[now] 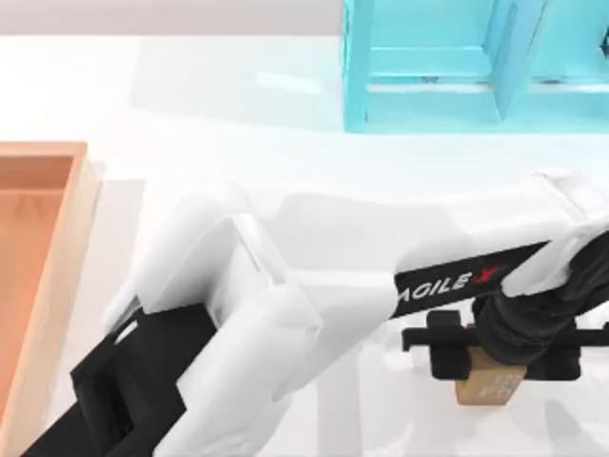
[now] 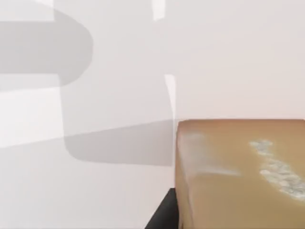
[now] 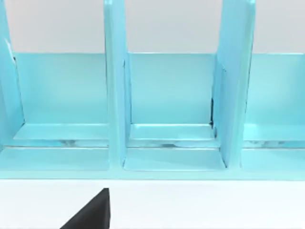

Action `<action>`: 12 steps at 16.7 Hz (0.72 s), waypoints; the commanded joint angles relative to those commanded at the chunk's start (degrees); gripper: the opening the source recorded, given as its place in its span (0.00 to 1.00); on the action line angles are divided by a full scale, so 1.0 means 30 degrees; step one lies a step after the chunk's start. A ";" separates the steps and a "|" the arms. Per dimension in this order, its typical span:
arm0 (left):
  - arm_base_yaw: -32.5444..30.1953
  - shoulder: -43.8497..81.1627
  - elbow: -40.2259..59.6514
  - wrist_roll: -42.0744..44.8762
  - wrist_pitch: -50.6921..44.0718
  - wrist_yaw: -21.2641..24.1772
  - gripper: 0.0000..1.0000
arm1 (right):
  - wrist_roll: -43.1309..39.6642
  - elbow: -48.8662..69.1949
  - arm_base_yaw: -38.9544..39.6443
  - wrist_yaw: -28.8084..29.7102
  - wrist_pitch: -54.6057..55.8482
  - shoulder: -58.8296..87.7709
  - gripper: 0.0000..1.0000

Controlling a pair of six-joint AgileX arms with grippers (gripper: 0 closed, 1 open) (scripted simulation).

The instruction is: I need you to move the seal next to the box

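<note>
The seal (image 1: 487,388) is a small tan block at the table's right front. My left arm reaches across to it, and the left gripper (image 1: 495,360) stands directly over it, shut on it. In the left wrist view the seal (image 2: 238,176) sits very close, its whitish speckled mark showing, with one black finger (image 2: 163,215) against its side. The box (image 1: 84,205), a shallow wooden tray with a light rim, lies at the far left edge, well away from the seal. One dark finger (image 3: 90,214) of my right gripper shows in the right wrist view.
A turquoise shelf-like frame (image 1: 447,67) stands at the back right of the table, and the right wrist view faces its compartments (image 3: 171,95). My left arm's white links (image 1: 238,314) cover much of the table's front middle.
</note>
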 joint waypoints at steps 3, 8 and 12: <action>-0.0075 0.0023 0.0072 0.0030 -0.0078 -0.0005 0.00 | 0.0000 0.0000 0.0000 0.0000 0.0000 0.0000 1.00; -0.0080 -0.0079 0.2434 -0.0021 -0.2550 -0.0074 0.00 | 0.0000 0.0000 0.0000 0.0000 0.0000 0.0000 1.00; -0.0083 -0.0161 0.3459 0.0010 -0.3644 -0.0005 0.00 | 0.0000 0.0000 0.0000 0.0000 0.0000 0.0000 1.00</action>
